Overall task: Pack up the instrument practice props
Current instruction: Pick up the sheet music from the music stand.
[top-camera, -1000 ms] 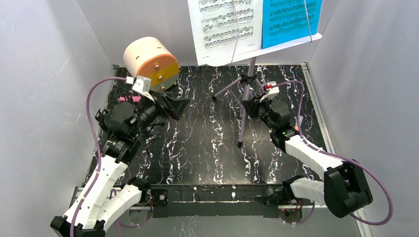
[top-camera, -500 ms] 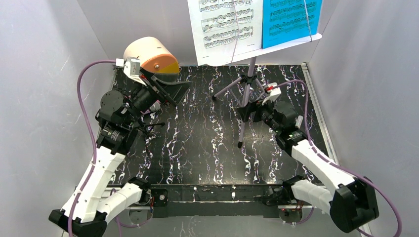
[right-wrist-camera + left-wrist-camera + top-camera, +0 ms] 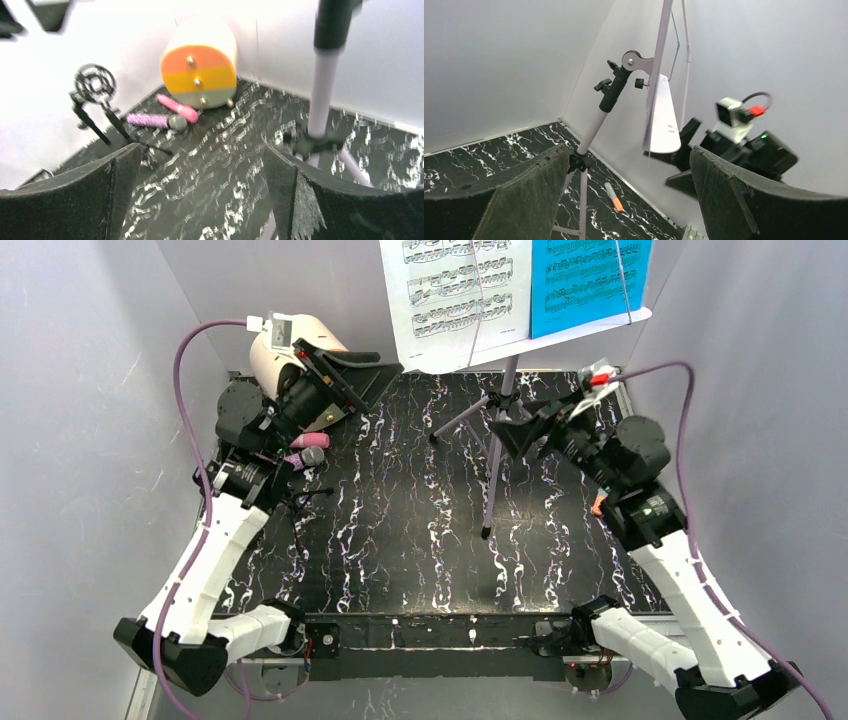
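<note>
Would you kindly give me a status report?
Left gripper and right gripper open, empty. Music stand upright, pages on it. Pink microphone, purple microphone lying beside cream box.

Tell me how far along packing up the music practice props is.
Nothing looks packed yet. The music rack stands with the white page and blue page on it. The pink microphone, purple microphone and mic tripods sit near the cream box. Left gripper and right gripper are open and empty, so everything remains.
</note>
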`<action>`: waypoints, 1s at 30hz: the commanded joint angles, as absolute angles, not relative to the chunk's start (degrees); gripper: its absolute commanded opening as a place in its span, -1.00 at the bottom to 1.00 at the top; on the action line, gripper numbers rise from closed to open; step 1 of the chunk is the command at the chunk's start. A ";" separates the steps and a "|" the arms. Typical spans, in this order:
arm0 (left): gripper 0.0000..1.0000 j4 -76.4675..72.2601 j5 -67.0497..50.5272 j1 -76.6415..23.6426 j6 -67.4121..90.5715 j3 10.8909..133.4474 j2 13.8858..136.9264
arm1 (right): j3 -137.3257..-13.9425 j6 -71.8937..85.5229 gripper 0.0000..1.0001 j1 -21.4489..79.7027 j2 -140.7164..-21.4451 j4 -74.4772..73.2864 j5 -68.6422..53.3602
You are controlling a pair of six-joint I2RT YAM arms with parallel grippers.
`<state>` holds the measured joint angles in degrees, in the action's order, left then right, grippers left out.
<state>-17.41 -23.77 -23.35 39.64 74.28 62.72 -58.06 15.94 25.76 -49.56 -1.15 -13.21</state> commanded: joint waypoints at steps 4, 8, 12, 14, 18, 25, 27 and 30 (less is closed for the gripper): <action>0.65 -22.49 -25.78 -23.08 42.24 80.17 66.22 | -78.70 19.02 0.80 25.91 -55.82 -6.98 -23.85; 0.55 -22.86 -26.22 -23.05 42.87 81.99 67.64 | -85.68 20.99 0.65 25.91 -59.68 -6.14 -26.13; 0.47 -23.84 -27.34 -23.12 44.13 83.69 68.75 | -91.44 23.32 0.55 25.85 -64.43 -4.39 -27.33; 0.41 -24.10 -27.87 -23.12 44.75 84.22 69.19 | -92.57 24.80 0.54 25.85 -66.40 -1.92 -28.12; 0.33 -25.24 -29.16 -23.21 46.18 84.21 69.56 | -95.25 27.02 0.50 25.85 -70.02 2.46 -29.50; 0.27 -26.37 -30.72 -24.86 47.82 84.36 70.37 | -100.04 29.76 0.40 25.85 -75.37 6.40 -32.34; 0.21 -26.39 -30.85 -25.49 48.00 84.36 70.42 | -100.43 29.88 0.35 25.85 -76.14 7.42 -32.12; 0.15 -26.45 -29.57 -25.96 47.48 84.03 69.49 | -101.73 30.01 0.27 25.92 -77.19 8.06 -32.33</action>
